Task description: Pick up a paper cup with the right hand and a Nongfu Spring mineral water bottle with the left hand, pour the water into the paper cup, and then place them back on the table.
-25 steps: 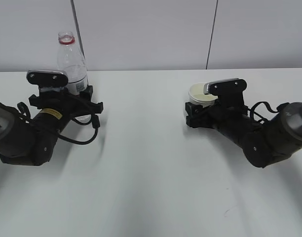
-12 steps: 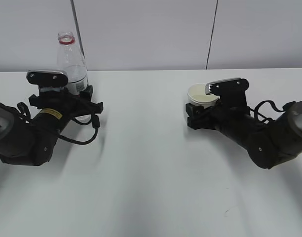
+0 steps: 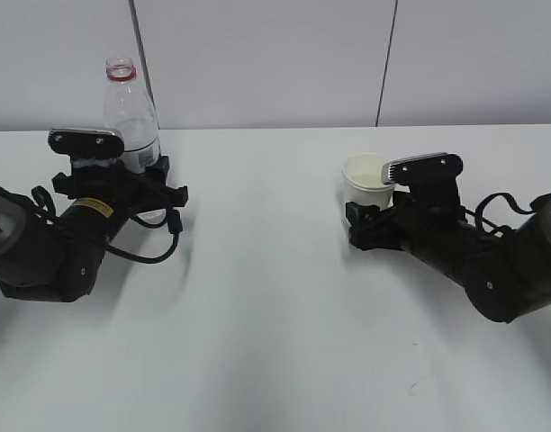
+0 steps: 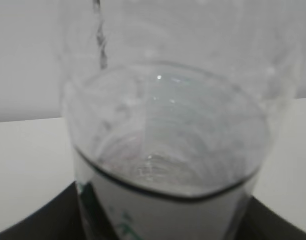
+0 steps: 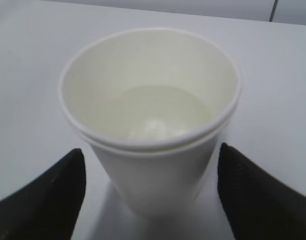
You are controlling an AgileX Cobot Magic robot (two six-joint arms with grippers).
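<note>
The clear Nongfu Spring mineral water bottle [image 3: 130,108], capless with a red neck ring, stands upright on the white table [image 3: 266,288] at the back left. My left gripper [image 3: 136,167] has a black finger close on each side of its lower body. In the left wrist view the bottle [image 4: 163,125] fills the frame between the jaws of the left gripper [image 4: 163,222]. The white paper cup [image 3: 365,180] stands on the table with water in it. My right gripper [image 3: 370,216] is open in front of it. In the right wrist view the cup [image 5: 150,125] stands free between the spread fingers of the right gripper [image 5: 151,155].
A grey panelled wall runs along the table's far edge behind the bottle and the cup. A small dark mark [image 3: 418,385] lies on the table at the front right.
My right arm has drawn back to the right and toward the front, so more of the cup shows. The left arm and the bottle have not moved.
</note>
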